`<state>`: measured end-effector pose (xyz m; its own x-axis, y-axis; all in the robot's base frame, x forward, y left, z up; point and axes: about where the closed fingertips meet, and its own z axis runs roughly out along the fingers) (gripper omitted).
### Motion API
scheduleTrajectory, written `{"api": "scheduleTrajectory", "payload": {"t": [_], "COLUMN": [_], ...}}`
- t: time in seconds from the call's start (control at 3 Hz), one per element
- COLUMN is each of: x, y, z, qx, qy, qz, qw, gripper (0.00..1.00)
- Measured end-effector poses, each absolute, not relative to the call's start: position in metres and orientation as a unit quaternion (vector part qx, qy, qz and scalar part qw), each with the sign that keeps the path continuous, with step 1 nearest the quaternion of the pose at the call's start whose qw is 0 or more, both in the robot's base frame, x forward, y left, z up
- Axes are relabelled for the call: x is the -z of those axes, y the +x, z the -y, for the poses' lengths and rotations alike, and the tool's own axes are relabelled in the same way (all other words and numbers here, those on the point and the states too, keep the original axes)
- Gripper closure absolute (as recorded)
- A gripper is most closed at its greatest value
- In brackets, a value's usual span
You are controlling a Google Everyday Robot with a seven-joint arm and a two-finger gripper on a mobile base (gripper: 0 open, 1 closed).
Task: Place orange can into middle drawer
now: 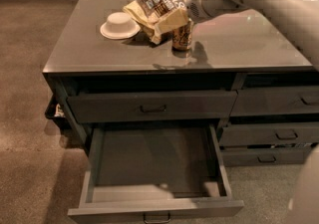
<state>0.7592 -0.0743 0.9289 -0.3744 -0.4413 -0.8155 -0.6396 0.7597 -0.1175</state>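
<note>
The orange can (182,38) stands upright on the dark counter top, just right of a snack bag. My gripper (175,20) reaches in from the right on a pale arm and sits at the can's top, hiding the rim. The middle drawer (154,161) is pulled wide open below the counter's front edge. Its flat dark bottom is bare, and its small bar handle (157,216) shows at the bottom of the view.
A tan and brown snack bag (159,6) leans against the can's left side. A white bowl (119,24) lies upside down left of it. The top drawer (152,106) is closed. Closed drawers (274,133) stack at the right. Brown floor surrounds the cabinet.
</note>
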Motion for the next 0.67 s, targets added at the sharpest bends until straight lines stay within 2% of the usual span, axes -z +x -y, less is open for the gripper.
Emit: {"api": "scheduleTrajectory", "payload": {"t": [0.33,0.67], "x": [-0.919,-0.913], "y": [0.777,0.785], "z": [0.054,0.033], "qx": [-0.099,-0.092], "qy": [-0.340,-0.361], "qz": [-0.828,-0.831], "qw": [0.434,0.413], "gripper": [0.12,0.36]}}
